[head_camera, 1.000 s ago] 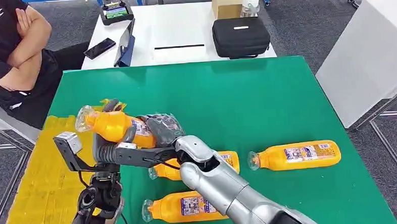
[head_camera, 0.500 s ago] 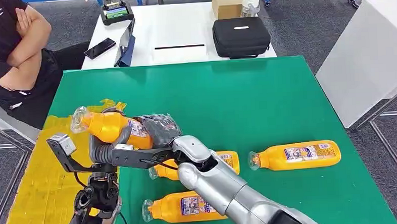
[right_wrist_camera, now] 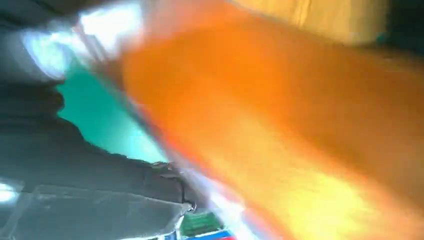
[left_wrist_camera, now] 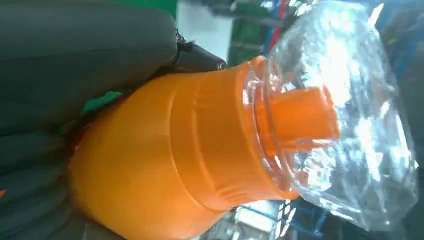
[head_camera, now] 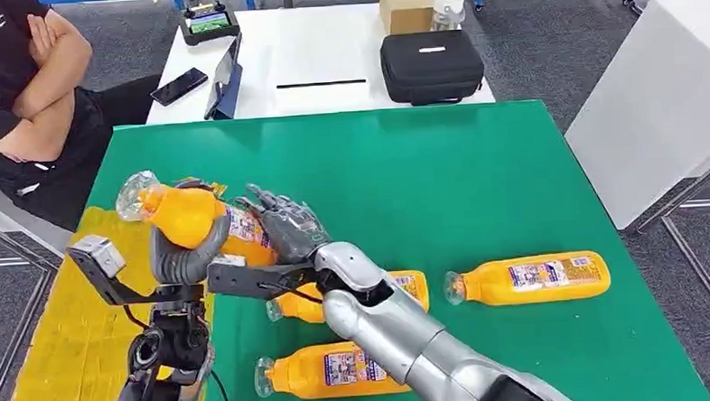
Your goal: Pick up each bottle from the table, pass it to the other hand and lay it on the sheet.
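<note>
An orange bottle (head_camera: 199, 221) with a clear cap is up in the air over the table's left side, cap pointing to the left. My left hand (head_camera: 184, 260) grips it around the upper body; the left wrist view has the bottle (left_wrist_camera: 190, 150) close up against my dark fingers (left_wrist_camera: 75, 60). My right hand (head_camera: 285, 223) is at the bottle's base with its fingers spread apart and lifted off the label. The bottle (right_wrist_camera: 280, 125) is an orange blur in the right wrist view. The yellow sheet (head_camera: 68, 349) lies below and to the left.
Three more orange bottles lie on the green table (head_camera: 477, 168): one (head_camera: 540, 277) at the right, one (head_camera: 327, 372) near the front, one (head_camera: 411, 285) partly behind my right arm. A person sits at the far left. A white table stands behind with a black case (head_camera: 430, 66).
My right hand's fingers have opened off the bottle's base. My left hand has closed round the bottle and carried it slightly left and up.
</note>
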### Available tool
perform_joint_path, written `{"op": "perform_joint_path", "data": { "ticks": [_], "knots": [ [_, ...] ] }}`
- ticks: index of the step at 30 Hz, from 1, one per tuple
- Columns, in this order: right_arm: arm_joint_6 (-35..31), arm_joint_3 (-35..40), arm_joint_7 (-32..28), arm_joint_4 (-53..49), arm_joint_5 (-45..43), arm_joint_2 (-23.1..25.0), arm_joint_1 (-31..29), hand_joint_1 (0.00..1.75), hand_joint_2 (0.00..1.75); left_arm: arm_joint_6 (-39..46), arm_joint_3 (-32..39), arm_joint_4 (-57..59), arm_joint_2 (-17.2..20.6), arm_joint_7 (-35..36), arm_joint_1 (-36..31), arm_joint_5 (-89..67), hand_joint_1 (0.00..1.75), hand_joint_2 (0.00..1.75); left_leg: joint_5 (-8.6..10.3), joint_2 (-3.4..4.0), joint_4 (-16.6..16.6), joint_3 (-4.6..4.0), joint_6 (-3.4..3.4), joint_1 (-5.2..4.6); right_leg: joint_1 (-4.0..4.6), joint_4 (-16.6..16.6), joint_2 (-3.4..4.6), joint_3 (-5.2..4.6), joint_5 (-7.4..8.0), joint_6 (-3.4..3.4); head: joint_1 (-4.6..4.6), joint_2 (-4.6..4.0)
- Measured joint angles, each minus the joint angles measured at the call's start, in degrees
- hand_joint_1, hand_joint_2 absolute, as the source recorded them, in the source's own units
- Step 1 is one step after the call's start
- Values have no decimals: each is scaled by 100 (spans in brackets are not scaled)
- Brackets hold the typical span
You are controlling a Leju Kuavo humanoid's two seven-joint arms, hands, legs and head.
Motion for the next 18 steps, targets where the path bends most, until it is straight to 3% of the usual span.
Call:
{"op": "perform_joint_path", "data": {
  "ticks": [4,10,16,18],
  "knots": [
    [-127,-570,-216,-379,15,-219,265,0,0,260,116,-203,26,-164,58,-444,175,175,0,-2,0,-2,0,-1,-2,0,-4,-2,0,0,-4,0],
    [-129,-1530,-522,-1830,-37,-697,885,0,0,835,245,-231,186,-304,71,-1305,175,175,0,-7,0,-4,1,-2,-2,-1,-10,-2,0,1,-2,0],
    [28,-1927,-817,-2636,-464,-953,1270,0,0,1723,245,-118,341,-249,72,-2729,175,175,0,-6,0,-4,0,-1,0,-1,-11,-4,0,1,-4,0],
    [135,-1971,-915,-2821,-629,-1023,1335,0,0,2179,236,30,411,53,52,-3757,175,175,0,-1,0,-3,0,-1,0,-1,-8,-5,0,1,-4,0]
  ]
}}
